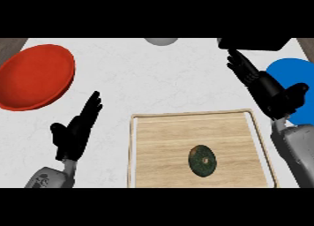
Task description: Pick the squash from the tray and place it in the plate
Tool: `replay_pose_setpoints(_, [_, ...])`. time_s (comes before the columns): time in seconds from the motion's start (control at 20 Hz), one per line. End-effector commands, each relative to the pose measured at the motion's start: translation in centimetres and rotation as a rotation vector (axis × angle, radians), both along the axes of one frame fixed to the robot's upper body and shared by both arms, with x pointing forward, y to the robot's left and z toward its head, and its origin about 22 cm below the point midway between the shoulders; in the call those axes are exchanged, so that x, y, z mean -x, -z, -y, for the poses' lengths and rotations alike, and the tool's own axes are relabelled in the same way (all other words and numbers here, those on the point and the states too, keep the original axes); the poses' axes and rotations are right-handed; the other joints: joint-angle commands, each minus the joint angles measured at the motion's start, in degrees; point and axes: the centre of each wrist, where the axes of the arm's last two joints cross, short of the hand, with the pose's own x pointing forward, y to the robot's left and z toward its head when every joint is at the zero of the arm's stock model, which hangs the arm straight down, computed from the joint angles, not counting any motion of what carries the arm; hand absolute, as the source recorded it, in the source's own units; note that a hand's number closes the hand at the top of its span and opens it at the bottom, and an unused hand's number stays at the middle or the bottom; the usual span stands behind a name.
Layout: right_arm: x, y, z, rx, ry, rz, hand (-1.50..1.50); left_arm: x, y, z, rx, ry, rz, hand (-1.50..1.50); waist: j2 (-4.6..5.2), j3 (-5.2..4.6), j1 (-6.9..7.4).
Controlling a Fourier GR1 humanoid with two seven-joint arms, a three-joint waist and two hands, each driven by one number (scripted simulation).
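Lying untouched on the wooden tray [159,145], the squash [201,160] awaits pickup; reaching is the step in hand. The right hand [267,86], fingers straight and empty, hovers by the blue plate [306,73], probably the target. Next it must descend over the squash and close. The left hand [75,132] rests open on the tabletop [153,75].

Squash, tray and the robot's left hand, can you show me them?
squash [201,160]: head view, on its dark green middle.
tray [161,145]: head view, on bare wood left of the squash.
left hand [72,138]: head view, on its black palm.
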Motion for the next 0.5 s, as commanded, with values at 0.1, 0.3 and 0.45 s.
replay_pose_setpoints(0.1, [1.0,-3.6,1.4,-0.054,0.114,0.181,1.5,1.8,2.9,-0.9,0.012,-0.122,-0.141,0.0,-0.44,1.16,-2.24])
replay_pose_setpoints(0.3, [1.8,-6.9,8.5,0.569,0.301,0.281,1.5,2.4,3.5,-2.7,0.022,-0.149,-0.219,0.0,-0.91,-0.36,-5.46])
replay_pose_setpoints(0.45, [4.3,-1.4,7.7,0.144,0.66,0.353,-1.5,3.9,4.4,-1.8,0.067,-0.138,-0.272,0.0,-0.84,1.25,-4.73])
